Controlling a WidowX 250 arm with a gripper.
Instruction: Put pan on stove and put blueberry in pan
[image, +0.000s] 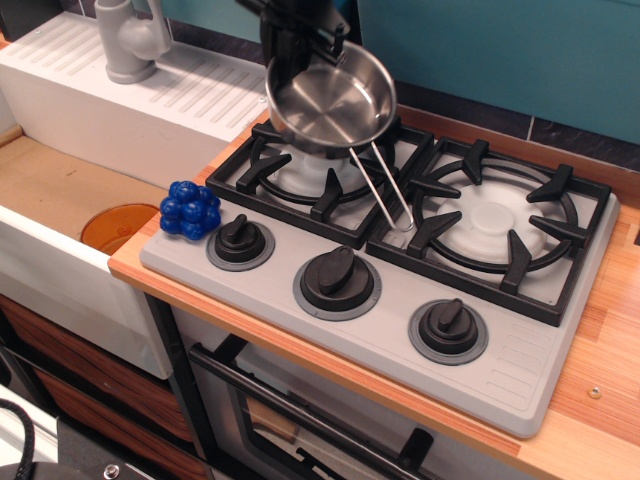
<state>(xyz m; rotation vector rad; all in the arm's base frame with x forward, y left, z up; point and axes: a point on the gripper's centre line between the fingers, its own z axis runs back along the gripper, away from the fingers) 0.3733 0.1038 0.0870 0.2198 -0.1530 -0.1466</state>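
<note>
The shiny steel pan (330, 100) hangs tilted just above the left burner grate (300, 170) of the grey stove (400, 310). Its wire-loop handle (385, 190) points down toward the gap between the two grates. My black gripper (305, 45) comes in from the top and is shut on the pan's far rim. The dark-blue blueberry cluster (191, 209) sits on the stove's front left corner, beside the left knob (240, 240), well apart from the gripper.
The right burner grate (495, 225) is bare. Two more knobs (337, 280) (447, 328) line the front. A white sink (60, 200) with an orange bowl and grey faucet (130, 40) lies left. A teal wall stands behind.
</note>
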